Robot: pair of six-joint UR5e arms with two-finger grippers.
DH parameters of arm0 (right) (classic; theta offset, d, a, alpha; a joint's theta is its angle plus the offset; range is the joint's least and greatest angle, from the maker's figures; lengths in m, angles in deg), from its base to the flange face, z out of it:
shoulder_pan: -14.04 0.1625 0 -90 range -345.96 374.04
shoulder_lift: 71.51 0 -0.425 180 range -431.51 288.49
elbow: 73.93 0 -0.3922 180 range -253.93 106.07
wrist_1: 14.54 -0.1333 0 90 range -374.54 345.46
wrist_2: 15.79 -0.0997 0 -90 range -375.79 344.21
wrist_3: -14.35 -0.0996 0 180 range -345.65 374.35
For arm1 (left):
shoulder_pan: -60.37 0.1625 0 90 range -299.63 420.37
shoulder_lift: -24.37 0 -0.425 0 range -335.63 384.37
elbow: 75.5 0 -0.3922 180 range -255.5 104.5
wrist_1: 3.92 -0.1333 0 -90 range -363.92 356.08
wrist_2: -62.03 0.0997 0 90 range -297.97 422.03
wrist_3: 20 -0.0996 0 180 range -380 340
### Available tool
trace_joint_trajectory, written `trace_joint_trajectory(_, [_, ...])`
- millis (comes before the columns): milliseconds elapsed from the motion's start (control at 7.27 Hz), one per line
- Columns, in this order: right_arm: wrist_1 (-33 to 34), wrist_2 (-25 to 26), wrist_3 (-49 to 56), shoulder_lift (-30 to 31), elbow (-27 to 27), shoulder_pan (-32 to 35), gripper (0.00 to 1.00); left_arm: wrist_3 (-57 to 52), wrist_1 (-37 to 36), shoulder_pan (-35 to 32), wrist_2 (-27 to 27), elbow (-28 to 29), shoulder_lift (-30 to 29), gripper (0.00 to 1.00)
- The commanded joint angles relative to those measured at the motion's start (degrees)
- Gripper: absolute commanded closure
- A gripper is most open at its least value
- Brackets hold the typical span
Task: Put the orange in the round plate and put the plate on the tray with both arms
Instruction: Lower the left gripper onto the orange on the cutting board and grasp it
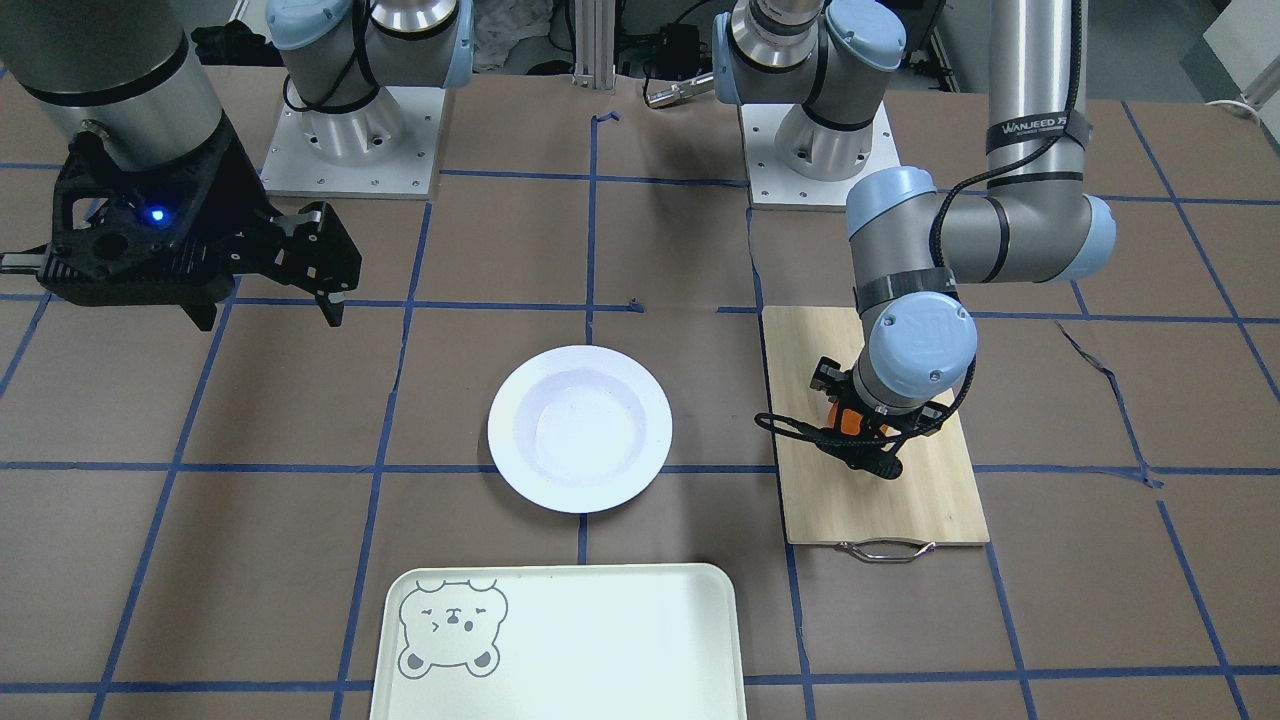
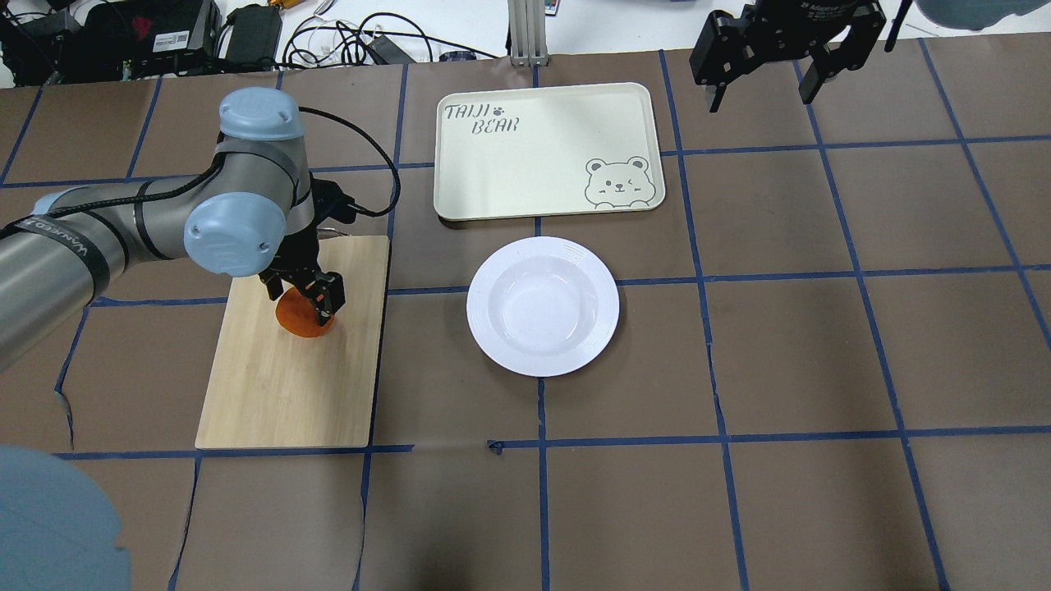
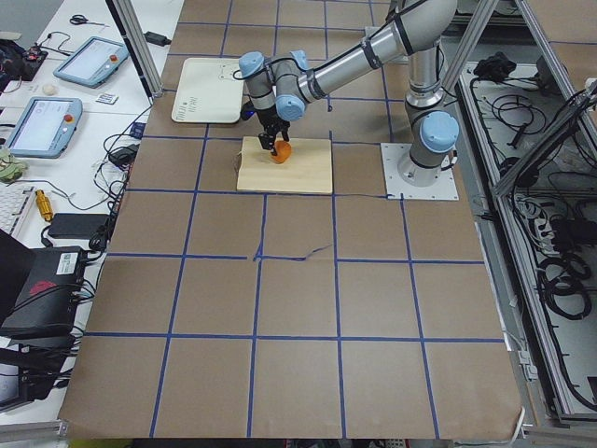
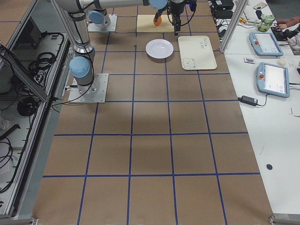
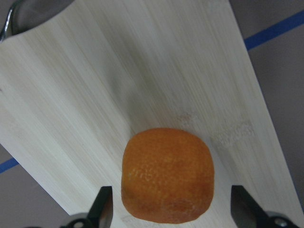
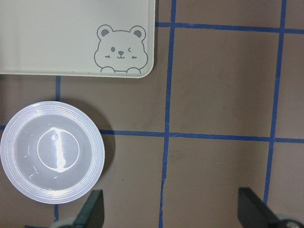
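Currently on the brown paper-covered table (image 2: 780,353), gridded with blue tape:

1. Small bright orange roundish fruit (image 5: 166,173), the orange. It lies on a pale rectangular bamboo cutting board (image 2: 287,394) with a metal handle (image 1: 885,550) at its end away from the robot. The board is on the robot's left, well apart from the plate.

2. Black two-fingered left gripper (image 2: 301,300). It is lowered over the orange with one finger on each side. The wrist view shows a slim gap between each finger and the peel, so the fingers are apart and nothing is clamped.

3. White round glossy plate (image 2: 486,308) with a ridged rim. It lies flat on the table near the tray's nearer long edge without touching it.

4. Pale cream-green rectangular tray (image 2: 534,164) with rounded corners. A grey bear face (image 2: 617,182) is in the corner toward the plate, and the lettering "TAIJI BEAR" is in the opposite corner.

5. Black two-fingered right gripper (image 2: 762,86). It hangs above the table to the robot's right of the tray, with its fingers spread wide.
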Motion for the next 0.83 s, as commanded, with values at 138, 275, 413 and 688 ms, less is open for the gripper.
trace_joint_trajectory(138, [-0.03, 0.0, -0.01, 0.0, 0.0, 0.0, 0.0, 0.16, -0.43, 0.01, 0.38, -0.07, -0.84, 0.78])
trace_joint_trajectory(275, [-0.03, 0.0, -0.01, 0.0, 0.0, 0.0, 0.0, 0.59, -0.43, 0.01, -0.14, 1.76, -0.67, 0.96])
trace_joint_trajectory(413, [-0.03, 0.0, -0.01, 0.0, 0.0, 0.0, 0.0, 4.69, 0.7, -0.17, -4.06, 4.73, -0.15, 0.99])
trace_joint_trajectory(688, [-0.03, 0.0, -0.01, 0.0, 0.0, -0.09, 0.0, 23.97, 8.6, -3.66, -13.89, 8.88, 0.03, 0.99])
